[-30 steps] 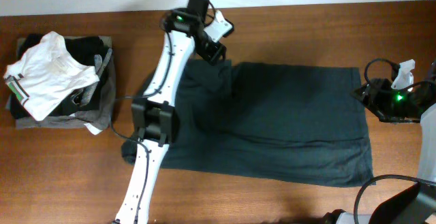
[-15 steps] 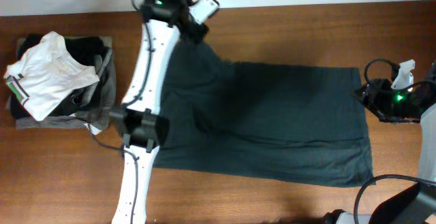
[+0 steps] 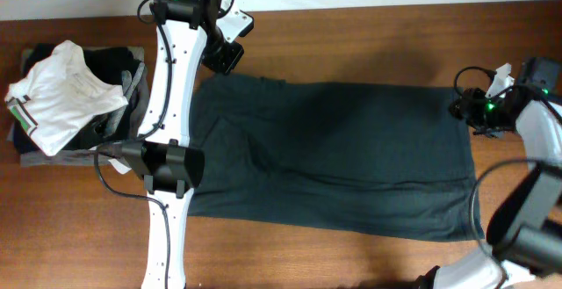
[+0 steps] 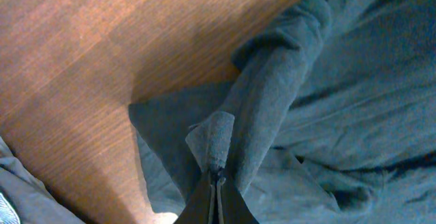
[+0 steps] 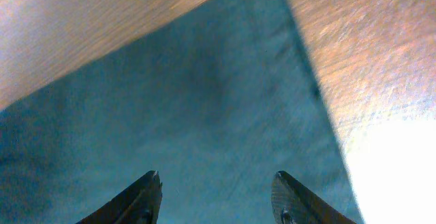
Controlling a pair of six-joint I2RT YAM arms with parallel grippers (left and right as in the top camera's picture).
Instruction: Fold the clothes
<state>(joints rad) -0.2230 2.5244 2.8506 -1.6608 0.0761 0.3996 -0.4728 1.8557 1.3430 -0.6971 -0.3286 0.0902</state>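
Large plain dark grey-green fabric garment (image 3: 351, 157) lies spread wide across the middle of the brown wooden counter (image 3: 369, 39), its long sides running left to right, with shallow creases over its surface. Its far left corner is drawn up off the counter. The left claw (image 3: 225, 58) is over that corner, and the left wrist view shows its fingers (image 4: 204, 207) pressed together on a small fold of the garment (image 4: 286, 115), pinching it. From the pinch a thick rolled ridge of cloth runs toward the upper right of that view, and a flat flap lies on the bare counter (image 4: 88, 40) to its left.

At the opposite end, the right claw (image 3: 461, 107) is at the garment's far right corner. In the right wrist view its two dark fingers (image 5: 146, 197) stand spread apart with nothing between them. The garment's (image 5: 191, 115) flat corner and straight edge lie below, and bare counter (image 5: 354, 40) lies beyond. That view is blurred, and I cannot tell whether the fingertips touch the cloth.

At the left end of the counter, beyond the left arm, sits a pile of other clothes: a crumpled white shirt with striped trim (image 3: 61, 91) on top, a black fabric piece (image 3: 114, 59) behind it and a grey fabric piece (image 3: 136, 113) under and beside it.
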